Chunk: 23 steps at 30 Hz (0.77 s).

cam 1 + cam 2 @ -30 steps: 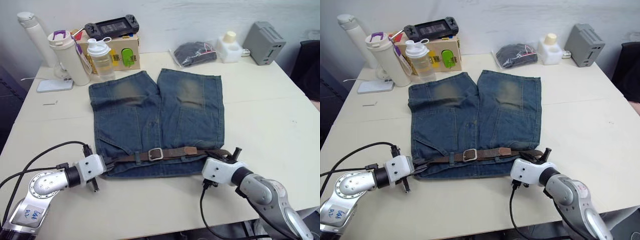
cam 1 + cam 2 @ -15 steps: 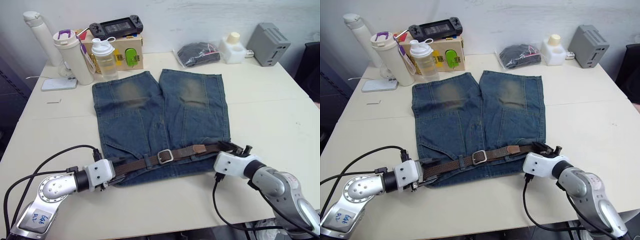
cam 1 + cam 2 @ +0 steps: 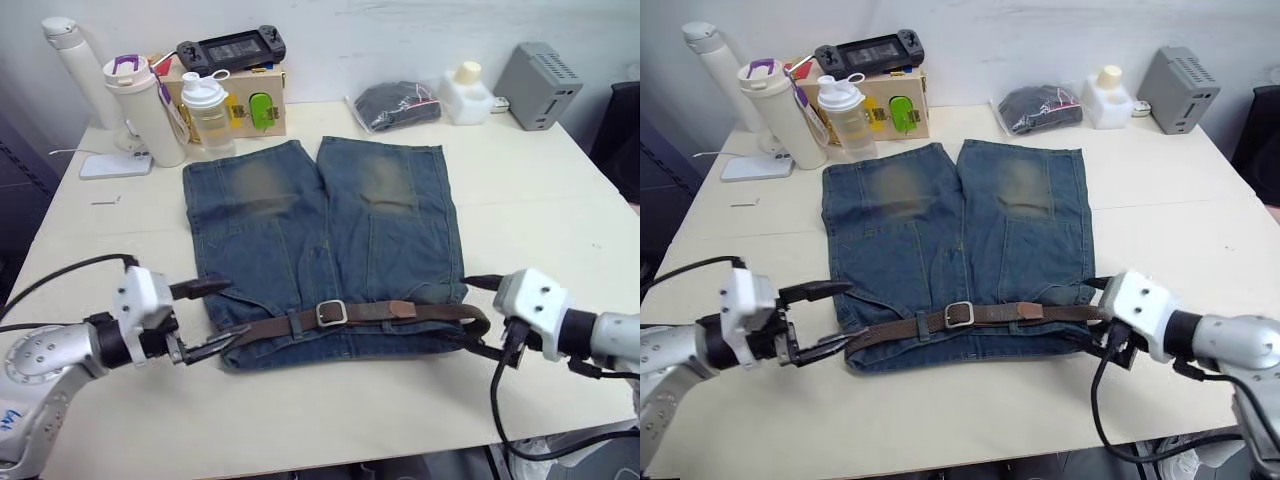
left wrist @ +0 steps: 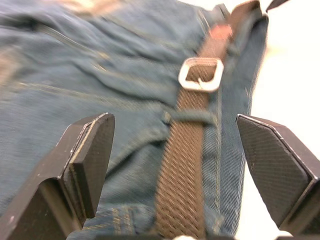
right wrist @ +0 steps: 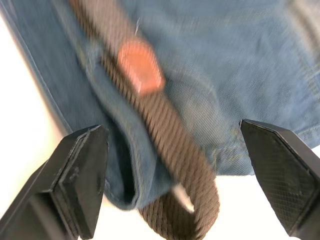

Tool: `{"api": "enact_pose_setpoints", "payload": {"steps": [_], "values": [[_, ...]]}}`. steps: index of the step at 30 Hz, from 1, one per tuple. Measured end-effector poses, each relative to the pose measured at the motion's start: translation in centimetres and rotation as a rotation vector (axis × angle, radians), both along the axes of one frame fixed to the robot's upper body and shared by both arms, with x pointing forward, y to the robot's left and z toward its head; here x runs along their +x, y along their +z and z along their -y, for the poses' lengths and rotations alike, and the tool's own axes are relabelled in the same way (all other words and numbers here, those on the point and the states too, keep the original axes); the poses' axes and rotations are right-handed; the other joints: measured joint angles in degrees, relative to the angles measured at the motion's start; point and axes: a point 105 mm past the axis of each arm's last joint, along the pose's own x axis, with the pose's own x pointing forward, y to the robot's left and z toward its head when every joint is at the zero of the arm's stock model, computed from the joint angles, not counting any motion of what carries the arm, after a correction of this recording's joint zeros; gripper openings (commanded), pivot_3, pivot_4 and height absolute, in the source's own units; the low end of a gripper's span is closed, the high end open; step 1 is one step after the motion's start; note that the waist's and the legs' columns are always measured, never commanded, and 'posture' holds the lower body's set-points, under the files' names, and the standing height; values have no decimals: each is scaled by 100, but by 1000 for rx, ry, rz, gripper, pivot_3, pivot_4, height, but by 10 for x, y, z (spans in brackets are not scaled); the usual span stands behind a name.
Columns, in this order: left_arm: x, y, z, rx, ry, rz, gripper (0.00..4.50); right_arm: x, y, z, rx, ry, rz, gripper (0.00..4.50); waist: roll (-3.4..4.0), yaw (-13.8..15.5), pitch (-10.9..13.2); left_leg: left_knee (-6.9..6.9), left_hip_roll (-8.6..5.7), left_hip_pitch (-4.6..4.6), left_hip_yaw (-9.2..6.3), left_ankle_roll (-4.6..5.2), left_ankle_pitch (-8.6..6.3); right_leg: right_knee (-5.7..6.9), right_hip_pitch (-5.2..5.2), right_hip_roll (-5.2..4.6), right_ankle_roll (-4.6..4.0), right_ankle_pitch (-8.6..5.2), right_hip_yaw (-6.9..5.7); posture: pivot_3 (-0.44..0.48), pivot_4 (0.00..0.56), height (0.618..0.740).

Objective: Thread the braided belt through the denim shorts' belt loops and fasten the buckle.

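The denim shorts [image 3: 320,230] lie flat mid-table, waistband toward me. The braided belt [image 3: 280,325] runs along the waistband under a belt loop [image 4: 190,118]. Its silver buckle [image 3: 331,313] is fastened near the middle, with the leather tip [image 3: 401,310] just right of it. My left gripper [image 3: 235,308] is open at the waistband's left end, its fingers [image 4: 87,155] either side of the belt and apart from it. My right gripper [image 3: 468,315] is open at the right end, where the belt curves past the denim [image 5: 190,200]. Neither holds anything.
Along the far edge stand white bottles [image 3: 145,105], a box with a game controller [image 3: 232,48] on top, a black bundle in a clear bag [image 3: 398,104], a white jar [image 3: 466,90] and a grey box [image 3: 538,84]. Bare tabletop [image 3: 540,200] flanks the shorts.
Both grippers have opened, let go of the belt ends and risen. The belt now lies slacker along the waistband.
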Motion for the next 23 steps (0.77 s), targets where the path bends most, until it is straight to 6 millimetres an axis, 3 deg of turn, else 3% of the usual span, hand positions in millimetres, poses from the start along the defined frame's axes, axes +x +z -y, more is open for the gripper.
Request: {"api": "enact_pose_setpoints", "payload": {"steps": [2, 4, 23], "values": [[3, 18, -2, -48, 8, 27, 4249, 9, 30, 4, 99, -27, 74, 4475, 1, 0, 0, 0, -1, 0, 0, 0, 0, 0, 0, -1, 1, 1, 0, 0, 150, 690], [7, 27, -5, -57, 29, 46, 4249, 12, 43, 6, 145, -45, 102, 4475, 0, 14, 0, -9, -1, -1, -8, -1, 0, -4, 0, 2, 1, 0, -4, 0, 150, 690], [13, 11, -3, -63, 88, 27, 4249, 18, 7, 12, 169, -160, -15, 4475, -1, 15, 1, -3, -11, -11, -5, -2, 7, -9, -1, 4, 17, 9, 2, 0, 150, 690]]}}
